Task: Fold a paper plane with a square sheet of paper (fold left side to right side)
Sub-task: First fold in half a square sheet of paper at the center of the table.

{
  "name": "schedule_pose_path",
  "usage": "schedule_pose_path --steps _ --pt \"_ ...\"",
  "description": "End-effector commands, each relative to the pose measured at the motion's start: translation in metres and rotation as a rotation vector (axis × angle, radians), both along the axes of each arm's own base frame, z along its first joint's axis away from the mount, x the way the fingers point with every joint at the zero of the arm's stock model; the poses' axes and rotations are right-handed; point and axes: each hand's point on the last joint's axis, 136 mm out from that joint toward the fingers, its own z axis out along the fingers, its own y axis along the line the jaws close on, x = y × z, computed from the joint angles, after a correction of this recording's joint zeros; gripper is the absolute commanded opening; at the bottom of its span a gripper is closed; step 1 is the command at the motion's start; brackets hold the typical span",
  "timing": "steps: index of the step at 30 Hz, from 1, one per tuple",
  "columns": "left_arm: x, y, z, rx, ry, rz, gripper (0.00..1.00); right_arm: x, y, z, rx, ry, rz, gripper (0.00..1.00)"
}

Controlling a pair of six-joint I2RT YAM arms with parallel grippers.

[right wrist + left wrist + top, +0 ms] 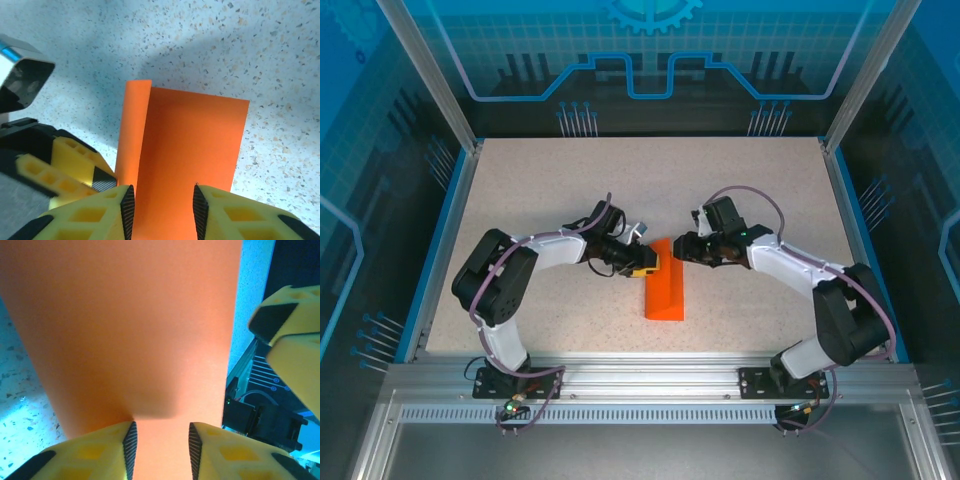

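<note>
Parted and released, my right fingers hover over the folded square sheet of paper mid-way across the desk, left fingers likewise apart, orange between them.

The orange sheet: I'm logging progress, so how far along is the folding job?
Done: the sheet lies doubled into a narrow rectangle. In hand: the left gripper and right gripper stand open over it, one edge looking lifted. Left: flattening that crease, then all the later pointed folds.

The white and black arms have purple cables; the left gripper and right gripper are yellow.
</note>
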Motion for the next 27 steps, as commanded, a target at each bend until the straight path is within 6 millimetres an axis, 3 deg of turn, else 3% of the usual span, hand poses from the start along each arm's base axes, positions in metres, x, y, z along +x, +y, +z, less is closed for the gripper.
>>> schedule_pose_path --steps 1,8,17,22,27 --pt "0.003 -0.001 0.001 0.015 -0.001 0.002 0.3 -0.016 0.002 -0.003 0.077 0.053 0.006 0.44" --pt "0.002 0.0 -0.003 0.029 0.003 0.003 0.26 -0.026 0.029 -0.004 0.249 0.125 0.068 0.46" --pt "0.001 -0.001 -0.004 0.033 0.003 0.0 0.24 -0.027 0.034 -0.009 0.243 0.144 0.082 0.44" --pt "0.002 -0.001 -0.003 0.032 0.001 0.0 0.23 -0.028 0.036 -0.013 0.236 0.159 0.091 0.33" --pt "0.001 0.001 0.001 0.04 -0.008 -0.002 0.27 -0.03 0.031 -0.019 0.183 0.169 0.097 0.11"
